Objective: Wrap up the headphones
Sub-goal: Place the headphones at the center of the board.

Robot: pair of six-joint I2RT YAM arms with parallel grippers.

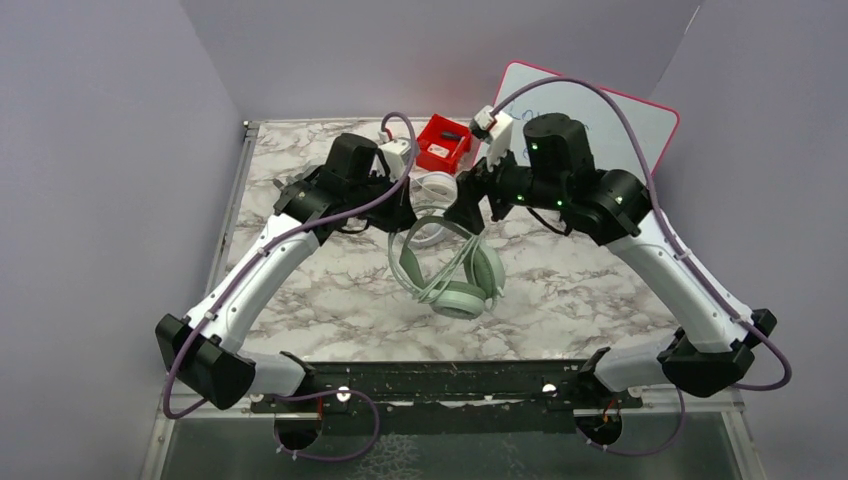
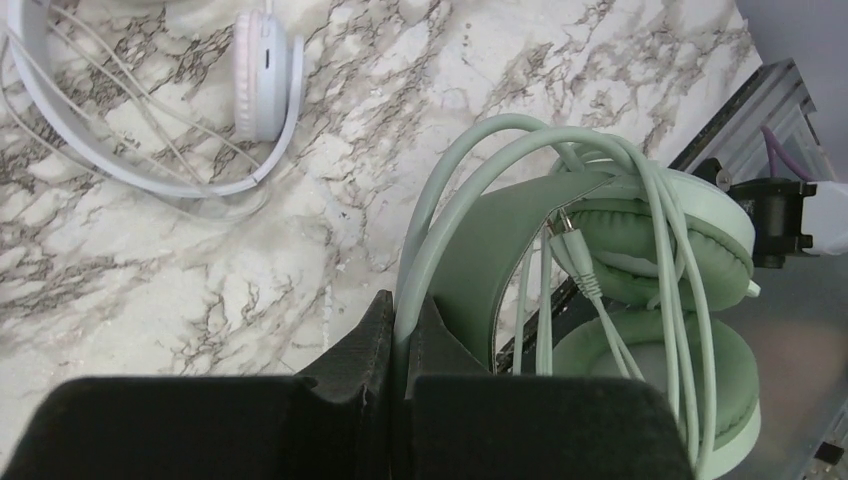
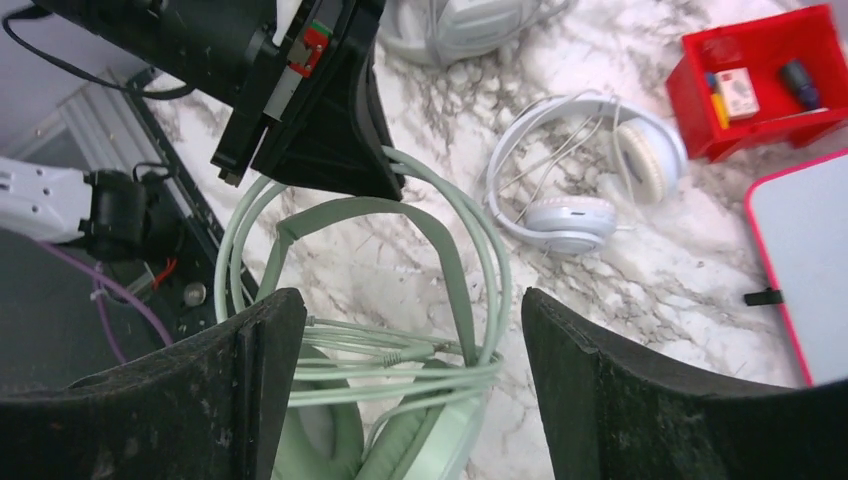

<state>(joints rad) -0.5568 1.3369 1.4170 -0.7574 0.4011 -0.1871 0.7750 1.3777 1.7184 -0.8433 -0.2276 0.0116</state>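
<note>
the left gripper (image 2: pixel 400 335) is clenched on the cable loops (image 2: pixel 470 150) of the mint headphones (image 1: pixel 455 275), held over the middle of the tabletop (image 1: pixel 580 290). the right gripper (image 3: pixel 400 345) has its fingers spread wide either side of the headband, grasping nothing. white headphones (image 3: pixel 580 180) lie nearer the far edge.

Mint headphones (image 2: pixel 480 250): smooth matt plastic, soft cushioned padding. Table (image 1: pixel 600 290): marble-look, smooth. Red bin (image 3: pixel 762 130): plastic.

Pale mint is being shown by the headphones (image 1: pixel 462 298), white by a second pair (image 3: pixel 575 215). Grey-veined white marbling is being displayed by the bench (image 1: pixel 590 290).
</note>
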